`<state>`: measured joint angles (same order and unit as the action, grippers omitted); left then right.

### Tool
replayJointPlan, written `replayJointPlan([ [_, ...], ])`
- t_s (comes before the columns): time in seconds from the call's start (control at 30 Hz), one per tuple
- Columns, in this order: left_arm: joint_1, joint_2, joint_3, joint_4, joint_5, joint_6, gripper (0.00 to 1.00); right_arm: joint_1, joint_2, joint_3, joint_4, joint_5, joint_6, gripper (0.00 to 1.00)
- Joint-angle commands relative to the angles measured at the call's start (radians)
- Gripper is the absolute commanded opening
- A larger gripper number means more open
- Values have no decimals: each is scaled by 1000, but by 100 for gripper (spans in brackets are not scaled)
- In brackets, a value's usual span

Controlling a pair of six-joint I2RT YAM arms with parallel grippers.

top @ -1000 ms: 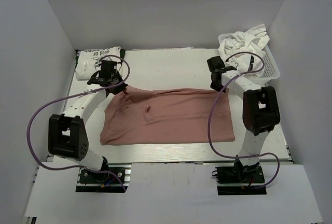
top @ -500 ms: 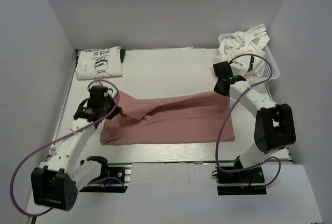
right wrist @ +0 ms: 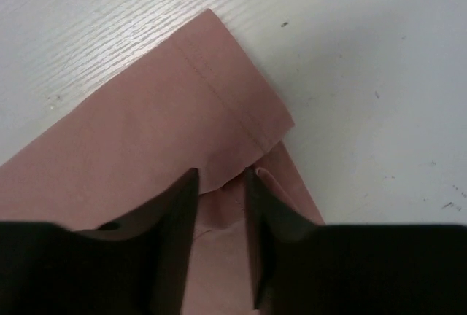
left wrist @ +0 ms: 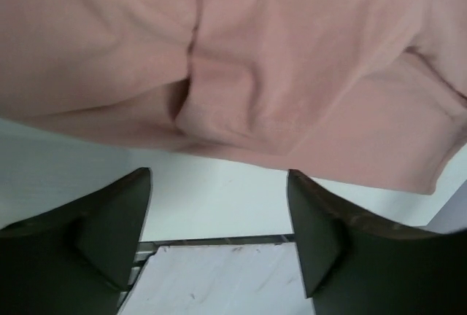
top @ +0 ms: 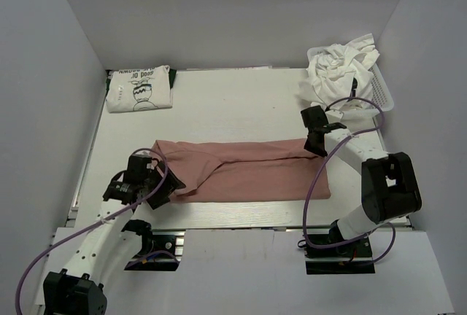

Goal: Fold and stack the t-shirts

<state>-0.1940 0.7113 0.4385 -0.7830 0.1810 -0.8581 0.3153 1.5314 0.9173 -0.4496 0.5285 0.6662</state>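
Fingers of left gripper (left wrist: 219, 184) wide apart, empty, beside near edge of pink t-shirt (top: 248, 173) | right gripper (right wrist: 219, 184) narrowly parted over its folded corner | shirt lies doubled lengthwise mid table (top: 241, 103), apparently let go so fold settles flat.

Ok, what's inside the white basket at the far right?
A crumpled heap of white t-shirts fills the basket and spills over its rim. How many there are, and anything beneath them, is covered.
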Motion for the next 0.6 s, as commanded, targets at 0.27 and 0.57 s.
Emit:
replayJointPlan([
  [0.27, -2, 151, 200, 193, -101, 62, 100, 1, -105, 22, -42, 30, -8, 90],
  [0.57, -2, 727, 233, 636, 34, 76, 100, 8, 39, -69, 377, -407, -128, 90],
])
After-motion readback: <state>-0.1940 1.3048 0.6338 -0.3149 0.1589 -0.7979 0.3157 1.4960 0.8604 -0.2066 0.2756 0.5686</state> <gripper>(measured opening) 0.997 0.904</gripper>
